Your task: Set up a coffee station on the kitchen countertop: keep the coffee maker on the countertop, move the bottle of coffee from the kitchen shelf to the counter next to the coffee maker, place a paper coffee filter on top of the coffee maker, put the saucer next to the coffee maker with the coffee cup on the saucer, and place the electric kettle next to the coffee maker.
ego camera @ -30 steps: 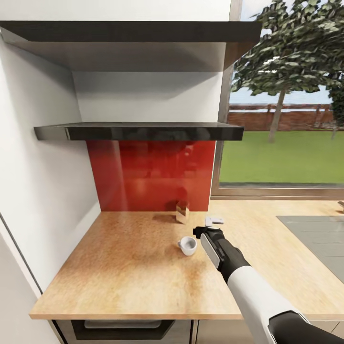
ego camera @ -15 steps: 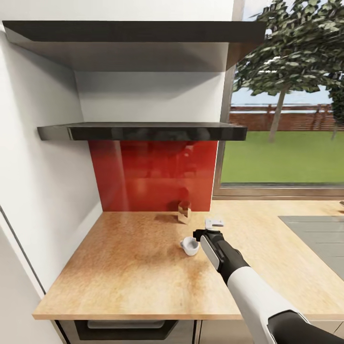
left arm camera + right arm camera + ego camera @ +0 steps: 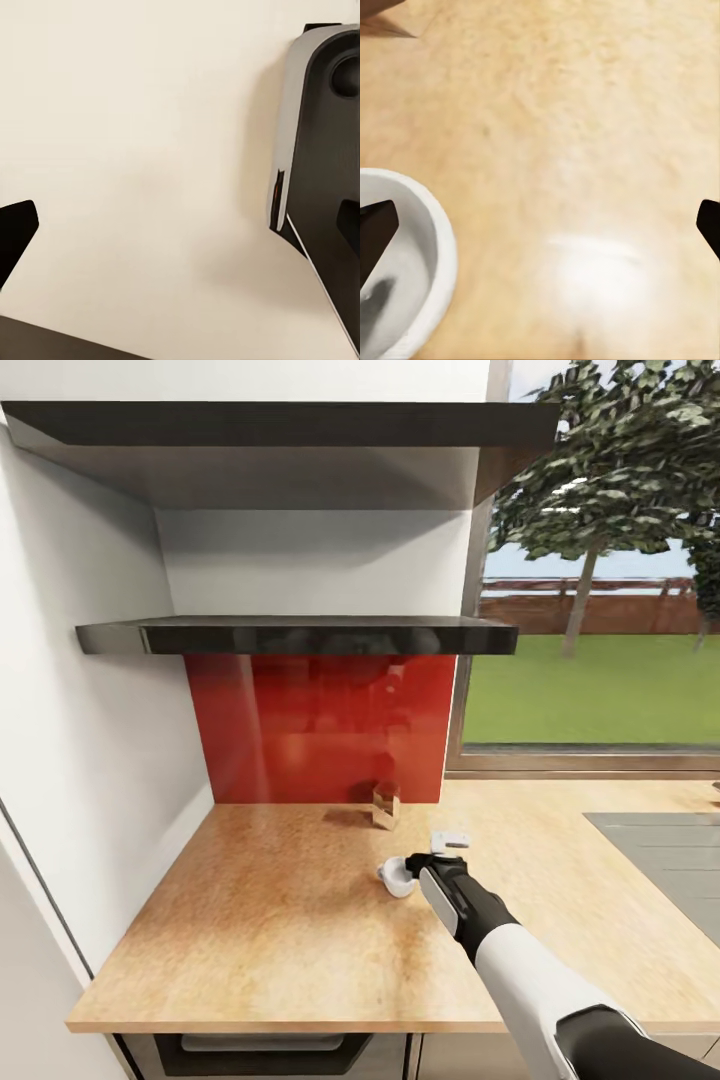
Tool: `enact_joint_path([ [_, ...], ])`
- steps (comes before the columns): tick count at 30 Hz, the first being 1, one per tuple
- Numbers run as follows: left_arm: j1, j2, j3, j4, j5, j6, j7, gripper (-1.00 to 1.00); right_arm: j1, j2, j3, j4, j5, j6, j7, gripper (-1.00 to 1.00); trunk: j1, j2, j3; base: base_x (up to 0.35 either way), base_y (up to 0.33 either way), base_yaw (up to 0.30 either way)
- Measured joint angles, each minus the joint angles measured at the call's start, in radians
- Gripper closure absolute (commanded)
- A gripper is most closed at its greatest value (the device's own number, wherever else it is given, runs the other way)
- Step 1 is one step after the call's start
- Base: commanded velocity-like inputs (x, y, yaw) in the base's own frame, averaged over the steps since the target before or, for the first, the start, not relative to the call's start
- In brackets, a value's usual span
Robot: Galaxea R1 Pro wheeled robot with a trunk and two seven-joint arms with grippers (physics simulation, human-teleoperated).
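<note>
In the head view the right hand point(image 3: 418, 863) sits low over the pale bench point(image 3: 260, 920), its tips right beside the coffee cup point(image 3: 397, 878), which stands upright on the bench and not on a saucer, likely so the hand can take it by the rim; a small white flat piece point(image 3: 450, 839) of the hand shows just behind, and the lower kitchen shelf point(image 3: 300, 635) is above. In the left wrist view the left hand's two dark tips stand wide apart, at either side of a blank cream surface. In the right wrist view the fingers point(image 3: 375, 236) stand wide apart, one over the cup's bowl and the other well outside it, so the cup is off-centre and not yet gripped.
</note>
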Motion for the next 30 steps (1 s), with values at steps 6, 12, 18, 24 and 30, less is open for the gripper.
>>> enact_joint_path([
  [6, 0.000, 0.000, 0.000, 0.000, 0.000, -0.003, 0.001, -1.00, 0.000, 0.000, 0.000, 0.009, 0.000, -0.010, 0.001, -1.00, 0.000, 0.000, 0.000, 0.044, 0.000, 0.000],
  [12, 0.000, 0.000, 0.000, 0.000, 0.000, -0.003, 0.001, -1.00, 0.000, 0.000, 0.000, 0.012, 0.000, -0.012, 0.001, -1.00, 0.000, 0.000, 0.000, 0.002, 0.000, 0.000],
  [18, 0.000, 0.000, 0.000, 0.000, 0.000, -0.003, 0.002, -1.00, 0.000, 0.002, 0.000, 0.015, -0.002, -0.012, 0.001, -1.00, 0.000, 0.000, 0.000, 0.000, 0.062, 0.000],
  [24, 0.000, 0.000, 0.000, 0.000, 0.000, -0.004, 0.001, -1.00, 0.001, 0.002, 0.000, 0.015, -0.001, -0.012, 0.001, -1.00, 0.000, 0.000, 0.000, 0.000, 0.029, 0.000],
  [30, 0.000, 0.000, 0.000, 0.001, 0.000, -0.003, 0.001, -1.00, 0.001, 0.002, -0.001, 0.051, -0.002, -0.022, 0.000, -1.00, 0.000, 0.000, 0.000, 0.000, 0.001, 0.000],
])
